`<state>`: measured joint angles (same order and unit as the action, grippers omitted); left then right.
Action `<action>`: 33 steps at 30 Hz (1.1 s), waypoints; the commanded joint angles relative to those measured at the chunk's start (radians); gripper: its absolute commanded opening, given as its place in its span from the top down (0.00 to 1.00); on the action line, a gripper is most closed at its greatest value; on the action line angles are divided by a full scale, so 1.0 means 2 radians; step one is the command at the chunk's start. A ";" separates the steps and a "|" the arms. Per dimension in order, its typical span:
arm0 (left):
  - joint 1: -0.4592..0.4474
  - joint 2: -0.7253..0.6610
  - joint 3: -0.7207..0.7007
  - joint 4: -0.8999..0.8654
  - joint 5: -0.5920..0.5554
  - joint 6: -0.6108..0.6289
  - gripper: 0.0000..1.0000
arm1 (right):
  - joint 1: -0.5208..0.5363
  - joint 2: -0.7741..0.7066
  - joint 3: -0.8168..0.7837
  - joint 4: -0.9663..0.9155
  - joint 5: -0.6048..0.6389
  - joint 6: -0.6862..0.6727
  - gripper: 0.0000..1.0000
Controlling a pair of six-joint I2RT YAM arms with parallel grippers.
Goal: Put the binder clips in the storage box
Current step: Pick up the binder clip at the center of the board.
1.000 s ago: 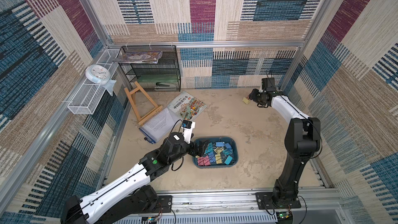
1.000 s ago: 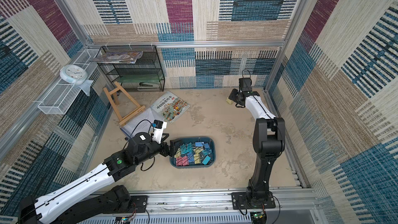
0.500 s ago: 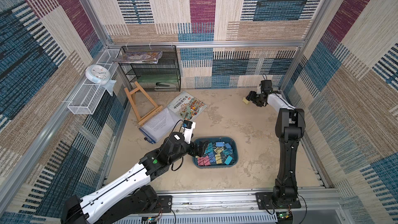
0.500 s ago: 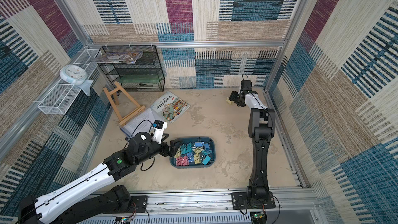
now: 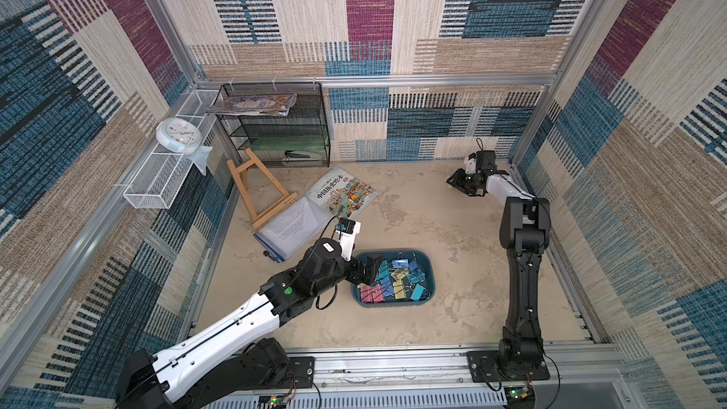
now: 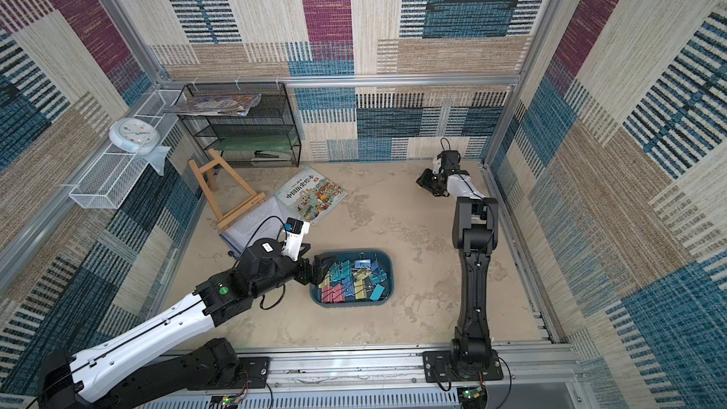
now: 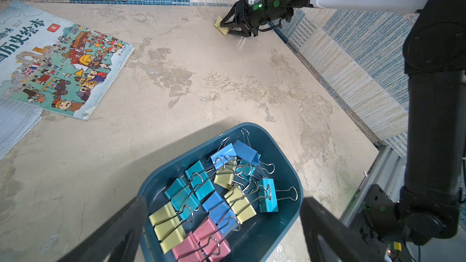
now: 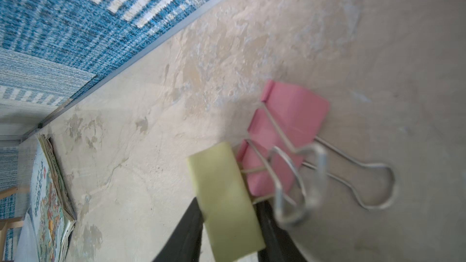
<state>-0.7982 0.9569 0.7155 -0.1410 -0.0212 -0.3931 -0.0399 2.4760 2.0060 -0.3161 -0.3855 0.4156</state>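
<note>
Right claw (image 7: 228, 25) pinches pastel yellow metal binder clip (image 8: 222, 187) at far tabletop (image 7: 201, 71) corner, well apart from shallow dark teal plastic storage box (image 7: 285, 165) beneath spread left claw (image 7: 224, 199); hazard likely: its silver wire handles (image 8: 290, 172) overlap adjacent pink binder clip (image 8: 290, 127) and may snag, dragging it.

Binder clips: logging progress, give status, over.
left fingers open over storage box; right fingers shut on yellow clip; pink clip lying beside it; path to box clear.
</note>
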 commanded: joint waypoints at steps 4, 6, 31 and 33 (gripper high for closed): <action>0.001 0.002 0.004 0.012 0.004 -0.001 0.01 | 0.001 -0.021 -0.034 0.015 -0.025 -0.001 0.76; 0.001 0.002 0.004 0.011 0.005 -0.001 0.01 | 0.001 -0.035 -0.053 0.023 -0.027 -0.003 0.78; 0.001 -0.017 -0.012 0.028 -0.003 0.000 0.01 | 0.092 -0.526 -0.404 0.020 -0.013 0.009 0.89; 0.001 -0.013 -0.010 0.029 -0.005 0.000 0.01 | 0.121 -0.570 -0.423 -0.014 0.007 0.005 0.89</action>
<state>-0.7982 0.9241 0.6872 -0.1207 -0.0185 -0.4080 0.1543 1.4109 1.1954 -0.2565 -0.4274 0.4313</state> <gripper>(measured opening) 0.990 0.293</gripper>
